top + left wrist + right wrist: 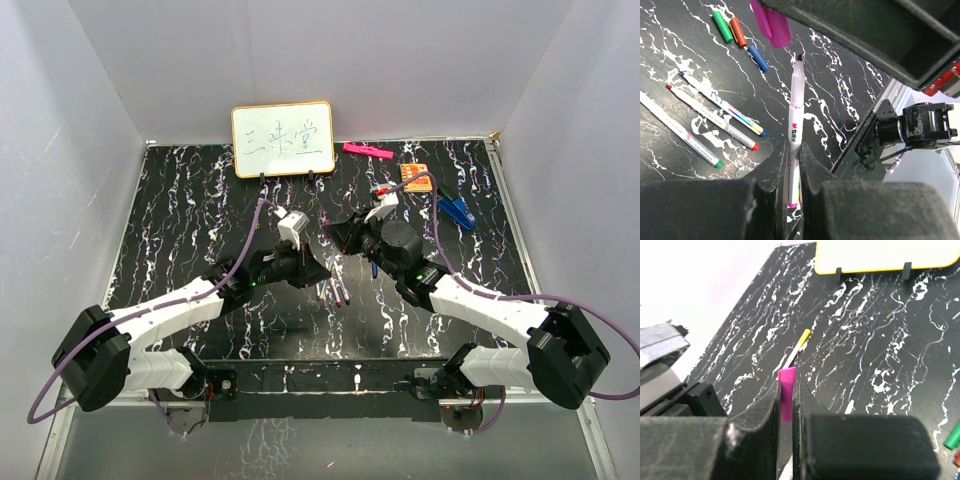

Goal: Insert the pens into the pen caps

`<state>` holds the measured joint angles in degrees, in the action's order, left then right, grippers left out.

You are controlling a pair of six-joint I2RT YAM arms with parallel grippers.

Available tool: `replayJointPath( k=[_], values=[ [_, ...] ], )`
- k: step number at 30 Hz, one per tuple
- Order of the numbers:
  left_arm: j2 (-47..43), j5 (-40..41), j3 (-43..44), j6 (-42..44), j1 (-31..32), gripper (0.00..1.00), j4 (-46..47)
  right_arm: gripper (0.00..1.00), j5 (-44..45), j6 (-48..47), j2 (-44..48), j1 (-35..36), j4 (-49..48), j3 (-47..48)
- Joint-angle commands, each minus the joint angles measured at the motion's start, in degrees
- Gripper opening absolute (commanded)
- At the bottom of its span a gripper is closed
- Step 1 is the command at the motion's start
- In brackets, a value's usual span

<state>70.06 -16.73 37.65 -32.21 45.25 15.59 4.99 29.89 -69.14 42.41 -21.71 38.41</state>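
Observation:
My left gripper (pixel 793 150) is shut on a white pen (pixel 795 112) and holds it above the table, its dark tip (pixel 799 57) pointing up at the right gripper. My right gripper (pixel 787 385) is shut on a magenta-purple cap (pixel 787 390), which also shows in the left wrist view (pixel 771 22). The tip is close to the cap but apart from it. Both grippers meet mid-table (pixel 325 245). Three more white pens (pixel 710 117) lie side by side on the table. Green (pixel 721 26), red-brown (pixel 738 31) and blue (pixel 758 58) caps lie beyond them.
A white pen with a yellow end (pixel 799 345) lies on the black marbled table (pixel 180 220). A small whiteboard (pixel 282 140) stands at the back. A pink bar (pixel 367 151), an orange block (pixel 416 176) and a blue clip (pixel 458 211) lie at the back right.

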Motion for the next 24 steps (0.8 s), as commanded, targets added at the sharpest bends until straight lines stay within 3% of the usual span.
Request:
replayJointPath(
  k=[1, 24],
  values=[
    [-2.4, 0.1, -0.6, -1.0, 0.4, 0.0, 2.9, 0.0, 0.1, -0.8, 1.4, 0.7, -7.3, 0.1],
    [-7.2, 5.7, -3.7, -1.7, 0.5, 0.0, 4.4, 0.0, 2.0, -0.3, 2.1, 1.3, -6.4, 0.1]
  ],
)
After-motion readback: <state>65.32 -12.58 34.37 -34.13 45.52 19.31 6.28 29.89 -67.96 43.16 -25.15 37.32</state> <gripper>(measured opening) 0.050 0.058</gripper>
